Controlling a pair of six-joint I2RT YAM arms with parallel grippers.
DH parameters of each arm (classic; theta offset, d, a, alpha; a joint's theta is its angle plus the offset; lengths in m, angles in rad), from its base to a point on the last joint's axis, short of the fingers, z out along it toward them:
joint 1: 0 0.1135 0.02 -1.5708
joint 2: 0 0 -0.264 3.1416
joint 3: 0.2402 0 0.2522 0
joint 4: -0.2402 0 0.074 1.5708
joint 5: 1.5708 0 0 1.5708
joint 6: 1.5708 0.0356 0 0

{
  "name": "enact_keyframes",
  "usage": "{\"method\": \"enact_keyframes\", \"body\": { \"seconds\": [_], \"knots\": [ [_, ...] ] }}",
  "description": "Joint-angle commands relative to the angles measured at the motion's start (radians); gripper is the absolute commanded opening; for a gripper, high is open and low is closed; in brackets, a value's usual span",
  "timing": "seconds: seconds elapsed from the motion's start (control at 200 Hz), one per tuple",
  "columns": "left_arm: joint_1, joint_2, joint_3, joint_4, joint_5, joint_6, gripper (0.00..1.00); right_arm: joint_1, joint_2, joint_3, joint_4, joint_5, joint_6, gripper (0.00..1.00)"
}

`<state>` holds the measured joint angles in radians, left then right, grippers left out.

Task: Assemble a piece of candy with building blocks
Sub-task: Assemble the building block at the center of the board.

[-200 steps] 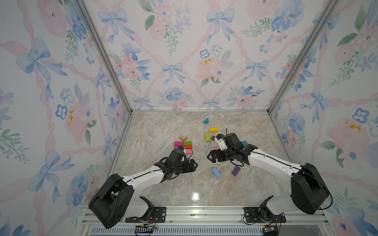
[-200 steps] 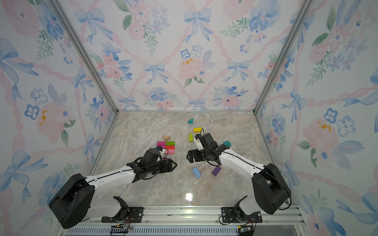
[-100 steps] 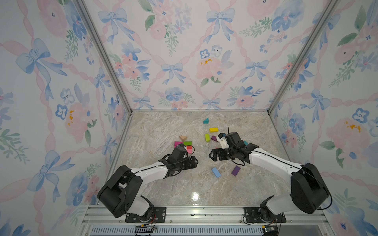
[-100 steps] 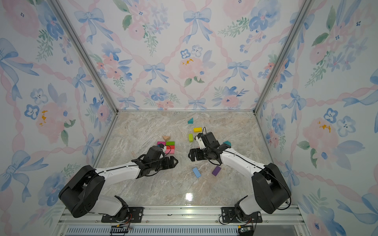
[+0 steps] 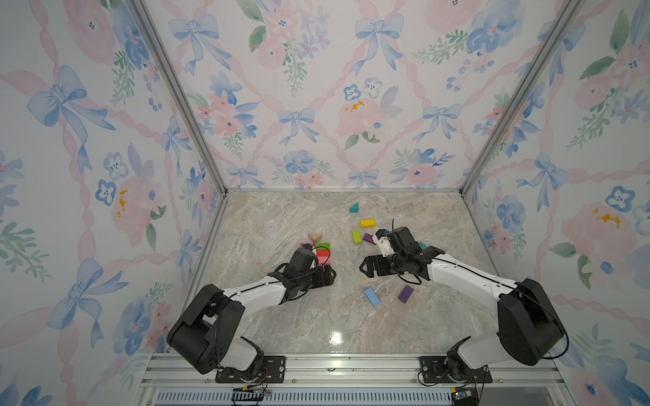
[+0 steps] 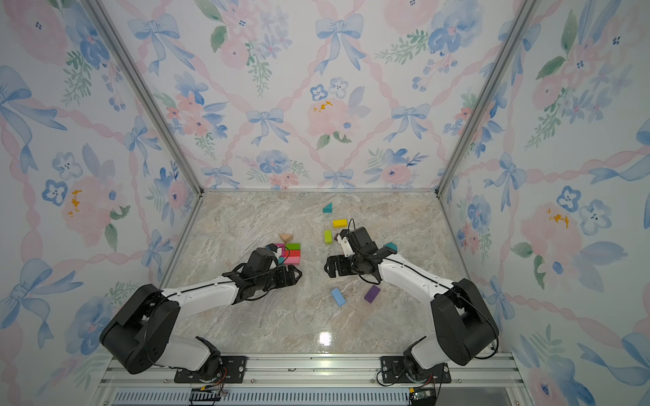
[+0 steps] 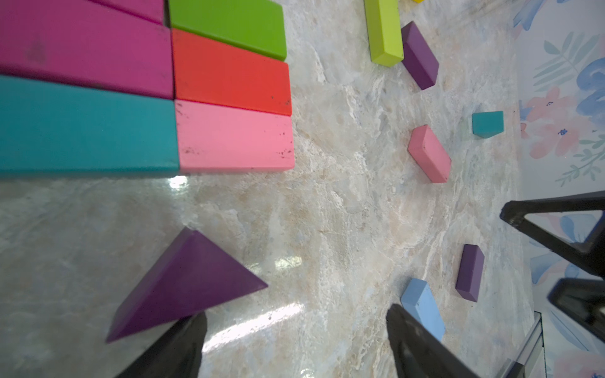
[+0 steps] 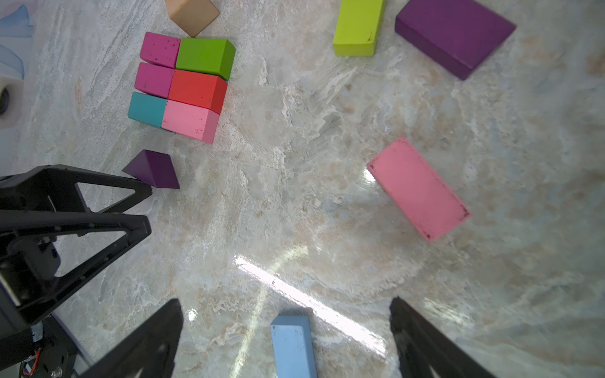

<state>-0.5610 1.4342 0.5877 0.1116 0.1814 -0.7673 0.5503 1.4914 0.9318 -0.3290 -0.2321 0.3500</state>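
Purple matte triangular prism [image 7: 183, 284] just beside one finger of left gripper [image 7: 294, 311], outside its wide-open empty jaws, short of teal-pink end of six-brick slab [image 7: 196, 72]. Left arm nearer.

Nothing to read here: no text, label, brand, number or sign showed on the building blocks [image 8: 182, 85], the table [image 5: 281, 225], the arms or the flowered walls.
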Motion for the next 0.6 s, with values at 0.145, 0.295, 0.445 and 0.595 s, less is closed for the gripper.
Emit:
{"method": "enact_keyframes", "body": {
  "seconds": [0.145, 0.295, 0.445, 0.595],
  "knots": [
    [0.007, 0.032, 0.013, 0.037, 0.026, 0.009, 0.88, -0.024, -0.019, -0.014, -0.012, -0.001, -0.022, 0.99],
    [0.007, 0.044, 0.017, 0.049, 0.023, 0.004, 0.88, -0.032, -0.023, -0.018, -0.013, -0.003, -0.026, 0.99],
    [0.009, 0.051, 0.019, 0.051, 0.009, 0.004, 0.88, -0.035, -0.023, -0.016, -0.009, -0.007, -0.026, 0.99],
    [0.011, 0.054, 0.020, 0.052, -0.005, 0.004, 0.88, -0.035, -0.020, -0.016, -0.007, -0.008, -0.027, 0.99]
  ]
}}
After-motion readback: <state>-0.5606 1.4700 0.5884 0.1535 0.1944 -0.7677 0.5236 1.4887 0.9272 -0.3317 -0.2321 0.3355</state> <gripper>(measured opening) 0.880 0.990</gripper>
